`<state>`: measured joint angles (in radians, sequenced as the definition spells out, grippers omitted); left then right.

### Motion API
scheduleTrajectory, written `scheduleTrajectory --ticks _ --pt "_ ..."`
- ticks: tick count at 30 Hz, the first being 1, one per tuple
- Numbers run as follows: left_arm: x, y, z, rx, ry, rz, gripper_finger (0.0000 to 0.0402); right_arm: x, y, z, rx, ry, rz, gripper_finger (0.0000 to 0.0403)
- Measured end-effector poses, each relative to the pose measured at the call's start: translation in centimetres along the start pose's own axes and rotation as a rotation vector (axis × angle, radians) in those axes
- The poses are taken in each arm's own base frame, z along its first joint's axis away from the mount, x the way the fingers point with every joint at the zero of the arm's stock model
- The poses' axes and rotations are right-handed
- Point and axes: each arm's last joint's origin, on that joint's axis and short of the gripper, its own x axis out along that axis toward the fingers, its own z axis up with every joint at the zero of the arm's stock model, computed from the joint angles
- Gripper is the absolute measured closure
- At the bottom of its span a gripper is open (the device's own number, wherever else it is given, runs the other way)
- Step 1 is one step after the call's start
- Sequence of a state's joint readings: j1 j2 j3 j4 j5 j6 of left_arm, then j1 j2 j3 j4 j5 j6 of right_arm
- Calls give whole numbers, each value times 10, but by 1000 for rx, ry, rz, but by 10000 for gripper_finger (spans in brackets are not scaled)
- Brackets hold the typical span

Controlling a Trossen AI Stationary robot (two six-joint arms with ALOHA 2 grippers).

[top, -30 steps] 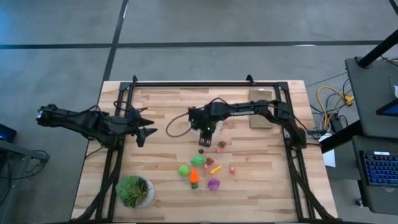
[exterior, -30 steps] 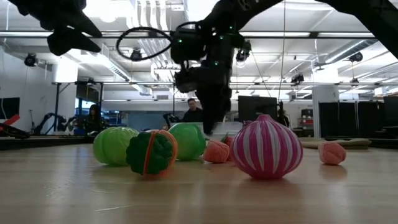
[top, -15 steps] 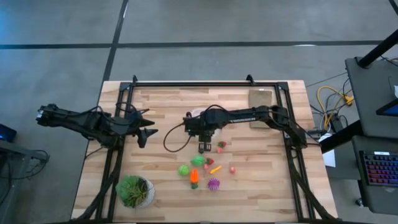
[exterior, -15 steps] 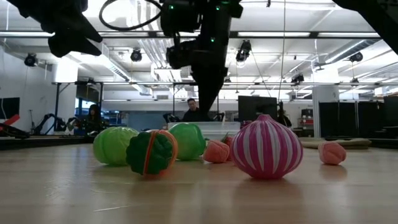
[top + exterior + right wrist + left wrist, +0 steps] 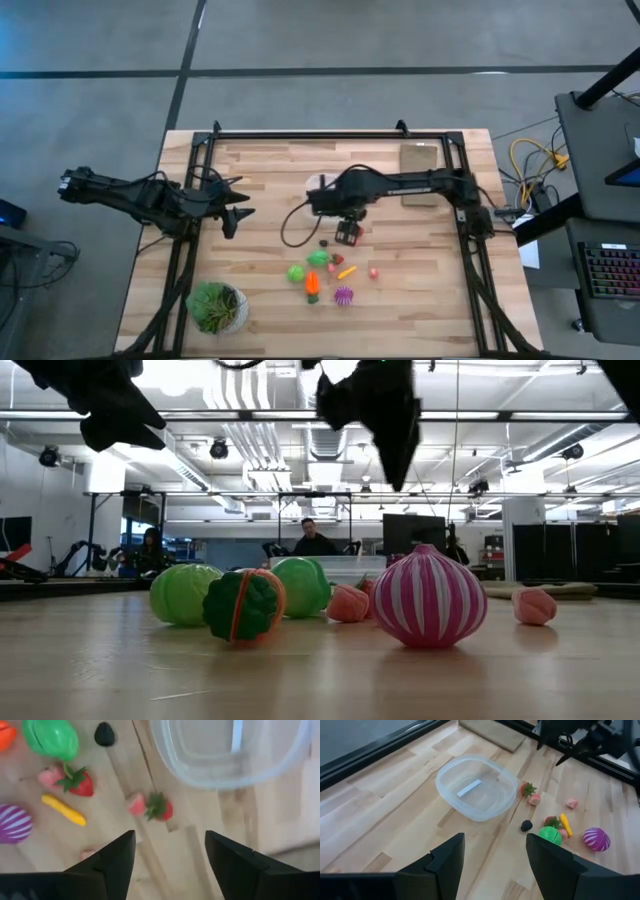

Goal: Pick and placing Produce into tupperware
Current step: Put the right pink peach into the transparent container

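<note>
The clear tupperware (image 5: 476, 787) stands empty on the wooden table, at its middle (image 5: 318, 183). The produce lies just nearer: a dark berry (image 5: 104, 734), a green piece (image 5: 51, 737), two strawberries (image 5: 152, 806) (image 5: 70, 779), a yellow piece (image 5: 63, 810), a purple striped piece (image 5: 428, 597) and an orange carrot (image 5: 312, 284). My right gripper (image 5: 347, 232) hangs open above the strawberry beside the tupperware, with nothing between its fingers (image 5: 169, 837). My left gripper (image 5: 240, 212) waits open at the table's left, raised and facing the tupperware (image 5: 495, 840).
A leafy plant in a white pot (image 5: 215, 305) stands at the near left corner. A flat brown board (image 5: 418, 158) lies at the far right. A black cable (image 5: 293, 228) loops down from my right arm beside the produce. A black metal frame (image 5: 300, 132) rims the table.
My right gripper has risen from close to the table by the dark berry and swung a little toward the table's right edge, over the strawberry. Its fingers stand wider apart than before. The dark berry lies where it was.
</note>
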<state>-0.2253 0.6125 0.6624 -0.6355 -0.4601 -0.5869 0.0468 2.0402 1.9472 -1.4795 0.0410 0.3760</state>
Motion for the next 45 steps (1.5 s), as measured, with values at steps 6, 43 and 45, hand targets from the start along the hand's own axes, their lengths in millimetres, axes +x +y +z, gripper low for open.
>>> scheduleTrajectory --ticks 6,43,45 --pt "0 0 -1 3 11 -13 203 3 1 -54 196 -36 49 169" --pt "30 -11 -12 86 144 52 203 109 104 -149 16 -270 7 170" --pt "32 -11 -13 93 157 59 203 116 106 -148 13 -257 -9 170"
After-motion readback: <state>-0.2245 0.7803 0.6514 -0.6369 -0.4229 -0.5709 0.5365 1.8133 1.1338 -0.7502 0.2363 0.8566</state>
